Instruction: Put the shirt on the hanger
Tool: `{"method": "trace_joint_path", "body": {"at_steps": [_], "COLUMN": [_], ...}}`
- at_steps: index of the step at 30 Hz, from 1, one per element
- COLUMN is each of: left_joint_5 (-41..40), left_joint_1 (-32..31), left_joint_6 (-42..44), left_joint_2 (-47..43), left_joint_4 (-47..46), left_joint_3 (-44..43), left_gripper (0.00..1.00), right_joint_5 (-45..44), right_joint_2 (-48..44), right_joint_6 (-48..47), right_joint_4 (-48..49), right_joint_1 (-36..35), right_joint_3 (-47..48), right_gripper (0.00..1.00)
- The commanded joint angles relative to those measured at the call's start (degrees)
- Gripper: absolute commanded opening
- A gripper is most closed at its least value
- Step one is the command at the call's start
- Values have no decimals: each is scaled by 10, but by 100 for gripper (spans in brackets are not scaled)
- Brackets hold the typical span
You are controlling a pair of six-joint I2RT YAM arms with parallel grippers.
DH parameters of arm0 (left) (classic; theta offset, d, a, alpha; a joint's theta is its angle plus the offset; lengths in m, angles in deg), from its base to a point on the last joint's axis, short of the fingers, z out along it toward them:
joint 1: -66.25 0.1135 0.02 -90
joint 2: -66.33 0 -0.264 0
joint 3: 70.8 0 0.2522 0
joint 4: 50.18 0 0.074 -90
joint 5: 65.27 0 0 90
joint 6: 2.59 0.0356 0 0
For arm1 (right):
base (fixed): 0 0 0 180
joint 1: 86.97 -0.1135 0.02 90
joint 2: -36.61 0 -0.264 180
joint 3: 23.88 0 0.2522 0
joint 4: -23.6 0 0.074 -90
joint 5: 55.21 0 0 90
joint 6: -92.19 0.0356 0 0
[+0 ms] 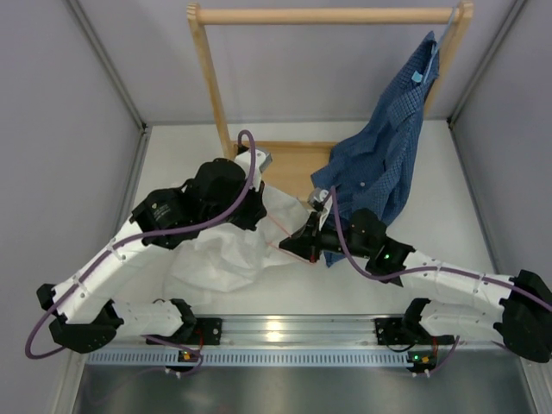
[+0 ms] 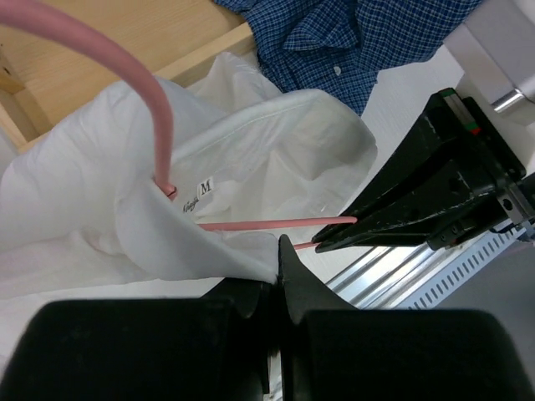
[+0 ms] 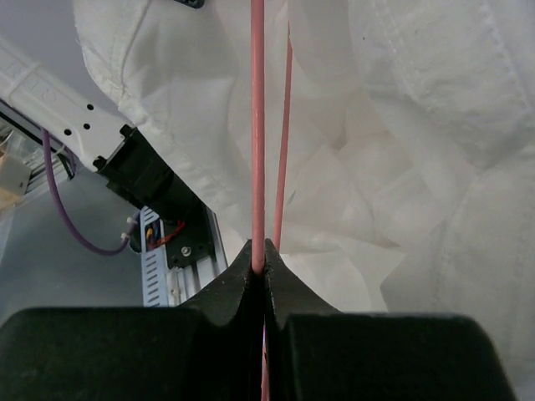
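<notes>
The white shirt (image 1: 226,252) lies crumpled on the table between the arms. Its collar with an "M" label (image 2: 276,150) is open toward the left wrist camera. The pink hanger (image 2: 251,224) runs into the collar, and its thick hook end (image 2: 125,63) curves up at the left. My left gripper (image 2: 282,251) is shut on a fold of the shirt's fabric near the collar. My right gripper (image 3: 259,251) is shut on one wire of the hanger (image 3: 257,125), over the shirt (image 3: 418,125). In the top view the right gripper (image 1: 289,246) is at the shirt's right edge, with the left gripper (image 1: 259,211) just above it.
A wooden rack (image 1: 328,15) stands at the back, its base board (image 1: 297,164) behind the shirt. A dark blue checked shirt (image 1: 388,155) hangs from it on a pale blue hanger (image 1: 427,65) and drapes down beside my right arm. A metal rail (image 1: 285,328) runs along the near edge.
</notes>
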Motion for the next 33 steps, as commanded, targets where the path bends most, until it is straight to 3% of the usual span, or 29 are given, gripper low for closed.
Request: {"method": "trace_joint_path", "body": {"at_steps": [1,8,9,11,13,14,18,21,23,27,30,33], "left_joint_5": [46,-9,-17,-35,-37,-35,-56,-70,7,169,235,225], "left_joint_1": [-6,-6,-6,-6,-5,-6,-6,-6,-6,-5,-6,-6], "left_joint_6": [28,80,91,104,122,130,184,262,344,416,441,441], "left_joint_2": [-18,13,20,43,57,57,43,11,-38,-125,-147,-132], "left_joint_4": [-3,40,46,71,82,84,75,26,-14,-136,-166,-175], "left_joint_3": [-26,-90,-106,-170,-215,-252,-296,-231,-130,4,27,22], "left_gripper": [0,23,38,56,91,96,98,98,94,96,96,97], "right_joint_5": [-36,-86,-87,-90,-93,-95,-92,-92,-83,-50,-25,-2], "right_joint_2": [4,-9,-5,-2,4,6,19,25,19,-8,-46,-98], "right_joint_6": [5,68,74,82,89,92,99,104,100,81,58,31], "right_joint_4": [81,252,270,310,330,351,401,446,451,436,391,314], "right_joint_1": [-16,-28,-32,-34,-36,-36,-36,-36,-36,-36,-35,-35], "right_joint_3": [36,-52,-58,-69,-76,-82,-95,-111,-122,-146,-157,-162], "right_gripper": [0,0,0,0,0,0,0,0,0,0,0,0]}}
